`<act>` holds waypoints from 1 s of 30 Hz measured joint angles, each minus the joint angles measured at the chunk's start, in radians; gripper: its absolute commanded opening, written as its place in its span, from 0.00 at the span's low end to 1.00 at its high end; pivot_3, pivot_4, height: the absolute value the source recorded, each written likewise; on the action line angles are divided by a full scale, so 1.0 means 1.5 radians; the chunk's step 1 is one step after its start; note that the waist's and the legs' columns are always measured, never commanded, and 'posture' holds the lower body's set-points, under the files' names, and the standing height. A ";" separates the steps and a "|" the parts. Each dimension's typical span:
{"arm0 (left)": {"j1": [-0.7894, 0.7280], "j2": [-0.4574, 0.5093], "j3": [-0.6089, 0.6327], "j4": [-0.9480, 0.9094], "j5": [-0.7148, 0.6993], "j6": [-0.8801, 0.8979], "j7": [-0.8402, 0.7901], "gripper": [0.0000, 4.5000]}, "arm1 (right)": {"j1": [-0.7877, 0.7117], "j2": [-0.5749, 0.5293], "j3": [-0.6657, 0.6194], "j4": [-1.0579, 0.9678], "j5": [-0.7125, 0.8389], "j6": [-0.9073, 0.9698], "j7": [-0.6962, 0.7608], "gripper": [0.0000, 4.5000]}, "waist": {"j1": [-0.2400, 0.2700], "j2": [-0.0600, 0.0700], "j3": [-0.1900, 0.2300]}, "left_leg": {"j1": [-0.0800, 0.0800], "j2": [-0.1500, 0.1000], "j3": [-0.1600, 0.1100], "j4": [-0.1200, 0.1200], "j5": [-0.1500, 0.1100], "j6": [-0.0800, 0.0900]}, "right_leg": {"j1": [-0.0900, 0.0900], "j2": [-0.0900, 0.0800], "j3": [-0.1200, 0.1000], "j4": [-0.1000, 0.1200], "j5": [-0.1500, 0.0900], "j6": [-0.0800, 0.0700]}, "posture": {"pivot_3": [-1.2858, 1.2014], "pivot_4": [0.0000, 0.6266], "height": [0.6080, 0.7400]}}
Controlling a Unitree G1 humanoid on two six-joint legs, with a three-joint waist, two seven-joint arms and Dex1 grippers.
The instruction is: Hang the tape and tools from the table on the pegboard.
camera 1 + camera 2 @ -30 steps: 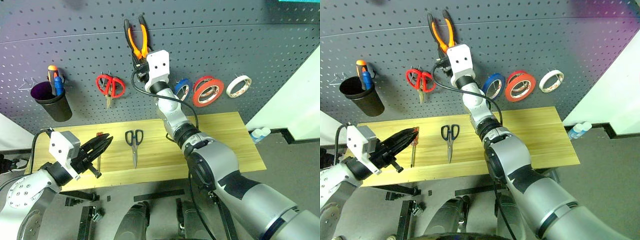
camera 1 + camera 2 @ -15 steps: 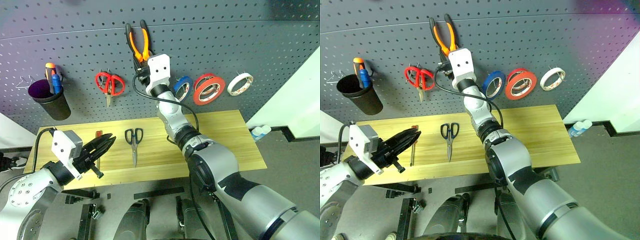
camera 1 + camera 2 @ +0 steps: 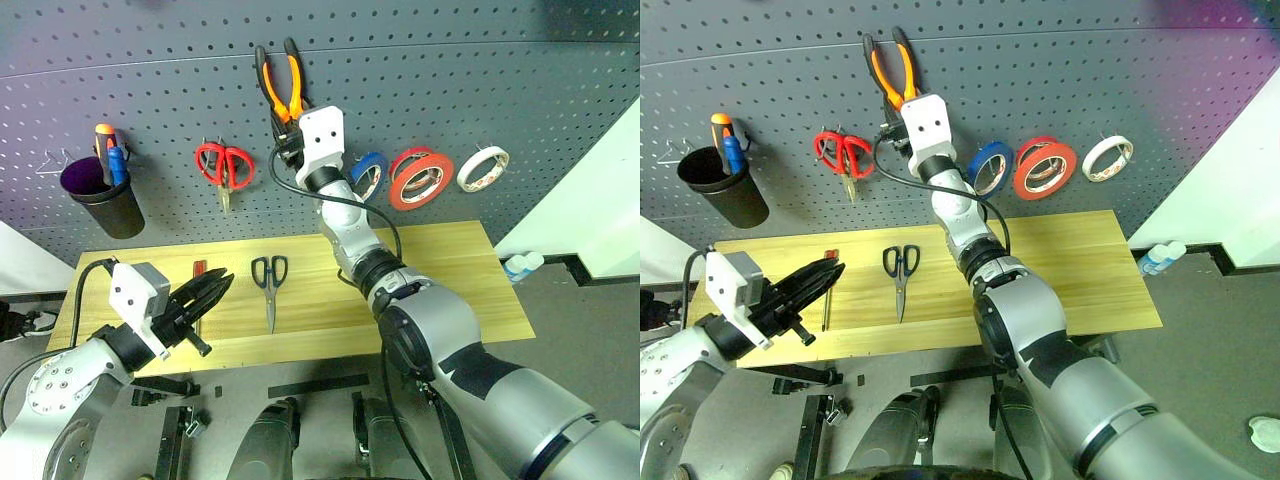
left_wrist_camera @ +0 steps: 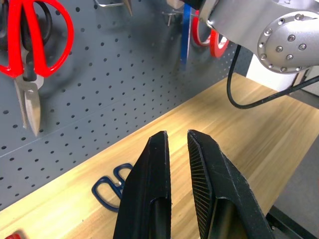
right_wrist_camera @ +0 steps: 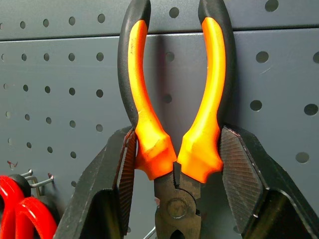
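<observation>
My right gripper (image 3: 283,130) is raised against the pegboard (image 3: 520,80) and is shut on the pliers (image 5: 174,124). Its pads press the bases of the orange-and-black handles, which point upward. The tape (image 3: 420,180), a wide red-orange ring, hangs on the pegboard to the right of that arm. Black-handled scissors (image 3: 268,280) lie flat on the table (image 3: 450,270). A small red-handled screwdriver (image 3: 827,295) lies to their left. My left gripper (image 3: 212,290) hovers over the table's front left, shut and holding nothing, its tips near the screwdriver.
Red-handled scissors (image 3: 224,165) hang left of the pliers. A black cup (image 3: 100,200) holding screwdrivers hangs at the far left. A blue ring (image 3: 368,172) and a white ring (image 3: 482,168) flank the tape. A bottle (image 3: 518,266) stands on the floor at the right.
The whole picture has shifted slightly. Both grippers stay where they were, and the right one keeps its hold on the pliers.
</observation>
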 measured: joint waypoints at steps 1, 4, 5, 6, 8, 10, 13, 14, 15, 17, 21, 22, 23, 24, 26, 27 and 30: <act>-0.004 0.000 0.000 0.000 0.001 0.000 0.000 0.14 | -0.004 -0.001 0.000 0.000 0.000 0.000 0.000 0.47 | 0.000 0.000 0.000 | 0.000 0.000 0.000 0.000 0.000 0.000 | 0.000 0.000 0.000 0.000 0.000 0.000 | 0.59 0.30 1.00; -0.019 0.000 -0.001 0.000 0.001 -0.001 0.002 0.14 | -0.011 -0.002 0.000 0.000 0.000 0.000 0.000 0.47 | 0.000 0.000 0.000 | 0.000 0.000 0.000 0.000 0.000 0.000 | 0.000 0.000 0.000 0.000 0.000 0.000 | 0.59 0.29 1.00; -0.020 0.000 -0.001 0.000 0.002 -0.001 0.003 0.14 | -0.012 -0.002 0.000 0.000 0.000 0.000 0.000 0.47 | 0.000 0.000 0.000 | 0.000 0.000 0.000 0.000 0.000 0.000 | 0.000 0.000 0.000 0.000 0.000 0.000 | 0.59 0.29 1.00; -0.021 -0.001 -0.001 0.000 0.002 -0.001 0.003 0.14 | -0.013 -0.002 0.000 0.000 0.000 0.000 0.001 0.47 | 0.000 0.000 0.000 | 0.000 0.000 0.000 0.000 0.000 0.000 | 0.000 0.000 0.000 0.000 0.001 0.001 | 0.59 0.28 1.00; -0.021 -0.002 -0.001 0.001 0.004 -0.003 0.002 0.14 | -0.013 -0.002 0.000 0.000 0.000 0.000 0.001 0.47 | 0.000 0.000 0.000 | 0.000 0.000 0.000 0.000 0.000 0.000 | 0.000 0.000 0.000 0.000 0.001 0.002 | 0.59 0.28 1.00; -0.026 -0.004 -0.004 0.009 0.010 -0.008 0.002 0.14 | -0.013 -0.003 0.000 0.000 0.000 0.000 0.002 0.47 | 0.000 0.000 0.000 | 0.000 0.000 0.000 0.000 0.000 0.000 | 0.000 0.000 0.000 0.000 0.001 0.002 | 0.58 0.27 1.00; -0.050 -0.007 -0.009 0.030 0.017 -0.017 0.001 0.14 | -0.013 -0.004 0.000 0.000 0.000 -0.002 0.003 0.47 | 0.000 0.000 0.000 | 0.000 0.000 0.000 0.000 0.000 -0.001 | 0.000 0.001 0.000 0.000 0.001 0.002 | 0.57 0.26 1.00; -0.057 -0.009 -0.010 0.036 0.019 -0.020 0.001 0.14 | -0.012 -0.004 0.001 0.000 0.000 -0.003 0.004 0.47 | -0.001 0.000 0.000 | 0.000 0.000 0.000 0.000 0.000 -0.001 | 0.000 0.001 0.000 0.000 0.001 0.002 | 0.57 0.26 1.00; -0.070 -0.013 -0.020 0.047 0.023 -0.027 0.000 0.14 | -0.010 -0.004 0.001 -0.001 0.000 -0.007 0.005 0.47 | -0.001 0.000 0.000 | 0.000 0.000 0.000 0.000 0.000 -0.001 | 0.000 0.001 0.000 0.000 0.001 0.002 | 0.57 0.25 1.00; -0.081 -0.022 -0.034 0.061 0.031 -0.033 -0.001 0.14 | -0.001 -0.004 0.005 -0.006 0.000 -0.017 0.009 0.47 | -0.001 -0.001 -0.001 | 0.000 0.000 0.000 0.000 0.000 -0.001 | 0.000 0.001 0.000 0.000 0.001 0.002 | 0.57 0.24 1.00; -0.117 -0.046 -0.066 0.106 0.052 -0.057 -0.001 0.14 | 0.034 -0.002 0.014 -0.032 0.001 -0.035 0.026 0.47 | -0.002 -0.002 -0.001 | -0.001 0.000 0.001 -0.001 0.000 -0.001 | -0.001 0.001 0.000 0.000 0.002 0.002 | 0.55 0.22 1.00; -0.126 -0.050 -0.072 0.115 0.057 -0.061 -0.001 0.14 | 0.045 -0.002 0.017 -0.040 0.001 -0.038 0.030 0.47 | -0.002 -0.002 -0.001 | -0.001 0.000 0.001 -0.001 0.000 -0.001 | -0.001 0.001 0.000 0.000 0.002 0.003 | 0.55 0.22 1.00; -0.133 -0.054 -0.079 0.124 0.061 -0.067 -0.001 0.14 | 0.058 -0.001 0.022 -0.053 0.000 -0.042 0.032 0.47 | -0.003 -0.002 -0.001 | -0.001 0.000 0.001 -0.001 0.000 -0.001 | -0.001 0.001 0.000 0.000 0.002 0.003 | 0.55 0.21 1.00; -0.140 -0.059 -0.086 0.135 0.066 -0.074 -0.003 0.14 | 0.074 0.002 0.026 -0.069 0.000 -0.048 0.033 0.47 | -0.004 -0.002 -0.002 | -0.001 0.000 0.001 -0.001 0.001 -0.001 | -0.002 0.001 0.000 0.000 0.002 0.003 | 0.55 0.21 1.00; -0.151 -0.065 -0.095 0.153 0.075 -0.085 -0.004 0.14 | 0.100 0.004 0.036 -0.101 0.000 -0.052 0.035 0.47 | -0.005 -0.002 -0.002 | -0.002 0.000 0.001 -0.001 0.001 -0.003 | -0.002 0.001 0.000 0.000 0.002 0.003 | 0.54 0.19 1.00; -0.155 -0.069 -0.099 0.160 0.077 -0.091 -0.006 0.14 | 0.110 0.004 0.039 -0.116 0.000 -0.053 0.035 0.47 | -0.006 -0.002 -0.002 | -0.002 0.000 0.002 -0.001 0.002 -0.003 | -0.003 0.001 0.000 0.000 0.002 0.003 | 0.54 0.19 1.00; -0.180 -0.084 -0.113 0.197 0.091 -0.107 -0.014 0.14 | 0.136 0.008 0.051 -0.168 0.000 -0.050 0.034 0.47 | -0.006 -0.003 -0.003 | -0.002 0.000 0.002 -0.001 0.002 -0.004 | -0.003 0.001 0.000 0.001 0.002 0.003 | 0.53 0.17 1.00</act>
